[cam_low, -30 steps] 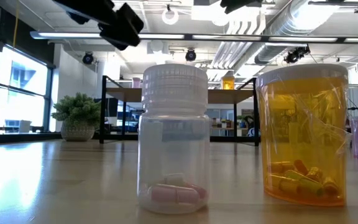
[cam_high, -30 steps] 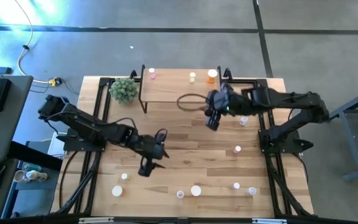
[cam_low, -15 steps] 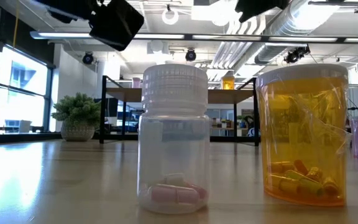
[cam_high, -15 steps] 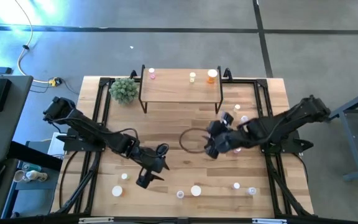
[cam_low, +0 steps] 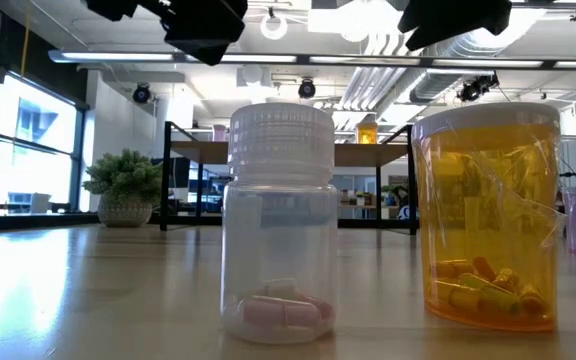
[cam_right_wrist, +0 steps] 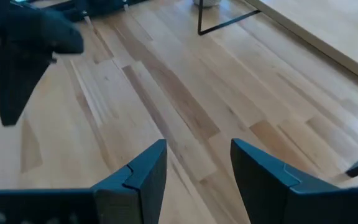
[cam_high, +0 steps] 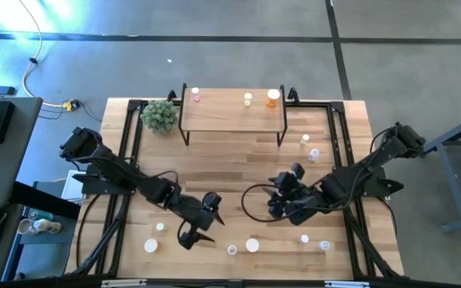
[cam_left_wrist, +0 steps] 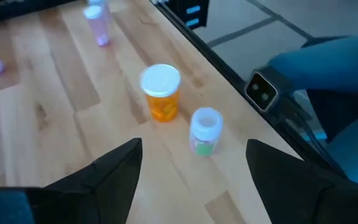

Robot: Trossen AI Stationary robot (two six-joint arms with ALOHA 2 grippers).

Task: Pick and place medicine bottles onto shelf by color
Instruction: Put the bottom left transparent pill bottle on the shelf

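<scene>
The left gripper [cam_left_wrist: 194,177], fingers spread wide and empty, is hovering at lower centre; closing would not topple the orange bottle [cam_left_wrist: 161,92] beside the greenish bottle [cam_left_wrist: 205,130].

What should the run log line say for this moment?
left gripper: open, left of orange bottle | right gripper: open, empty, mid-table | shelf: three bottles

I see a table [cam_high: 238,160] of pale planked wood with a smooth, faintly shiny finish. The shelf [cam_high: 230,108] on it has a light wooden top on thin matt black metal legs. Beside the clear plastic bottle [cam_low: 279,222], with its ribbed white cap, stands a glossy see-through orange plastic bottle [cam_low: 488,215]. My left gripper's fingers [cam_left_wrist: 114,171] look matt black.
</scene>
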